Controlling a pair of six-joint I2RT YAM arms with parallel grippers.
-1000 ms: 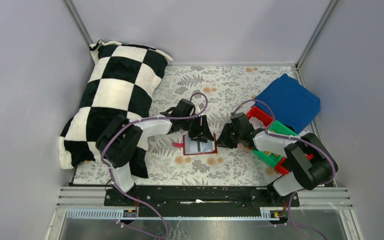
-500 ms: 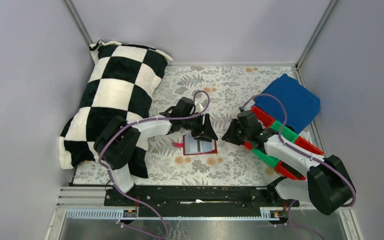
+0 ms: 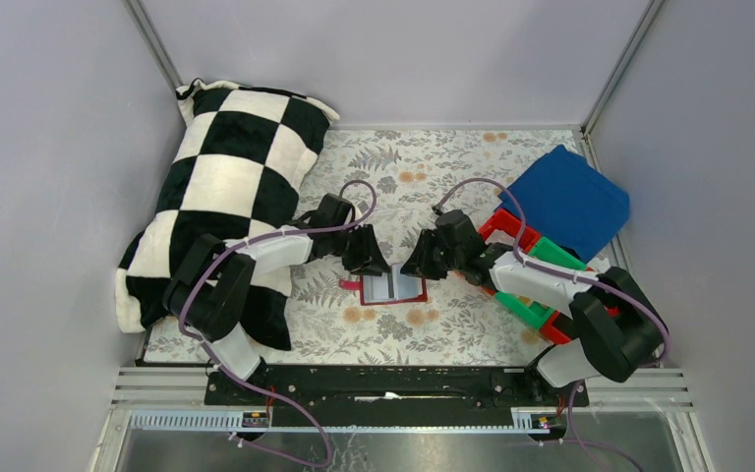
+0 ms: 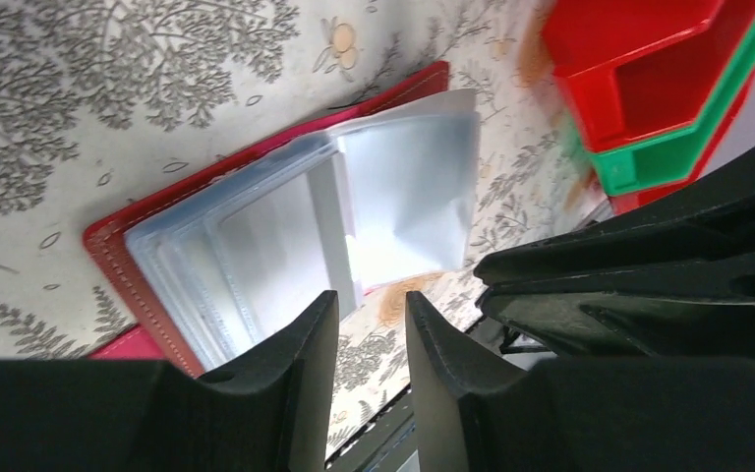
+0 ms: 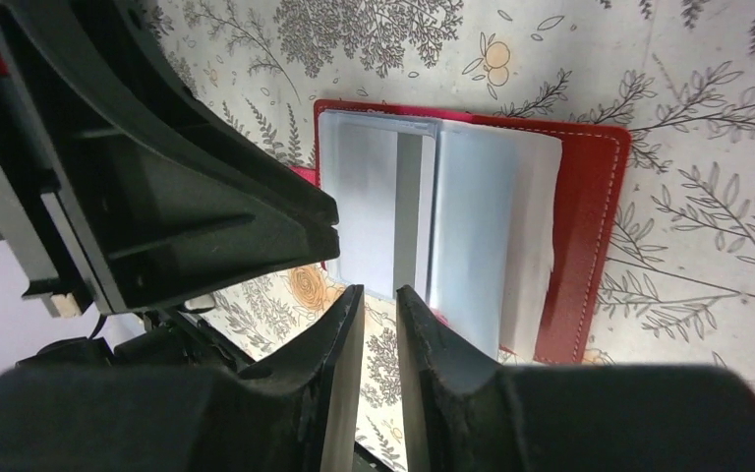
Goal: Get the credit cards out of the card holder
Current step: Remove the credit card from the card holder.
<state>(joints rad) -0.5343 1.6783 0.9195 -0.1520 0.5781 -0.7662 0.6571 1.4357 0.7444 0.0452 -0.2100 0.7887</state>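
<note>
The card holder (image 3: 394, 287) lies open on the floral cloth, its dark-red border (image 5: 590, 221) framing clear sleeves. The credit cards (image 5: 374, 202) sit in those sleeves, pale grey-blue, one with a grey stripe (image 5: 409, 211). My left gripper (image 3: 370, 266) hovers at the holder's far left corner, jaws a little apart and empty. In the left wrist view the left gripper (image 4: 372, 303) hangs just past the sleeves (image 4: 285, 221). My right gripper (image 3: 413, 267) is at the far right corner. In the right wrist view the right gripper (image 5: 378, 293) shows a narrow empty gap.
A black-and-white checkered pillow (image 3: 226, 192) lies along the left side. Stacked red and green bins (image 3: 526, 251) and a blue box (image 3: 570, 202) stand at the right, under the right arm. The two grippers nearly touch above the holder.
The left gripper slid left along the holder's far edge and its jaws narrowed. The right arm swung out to the right, then came back to the holder.
</note>
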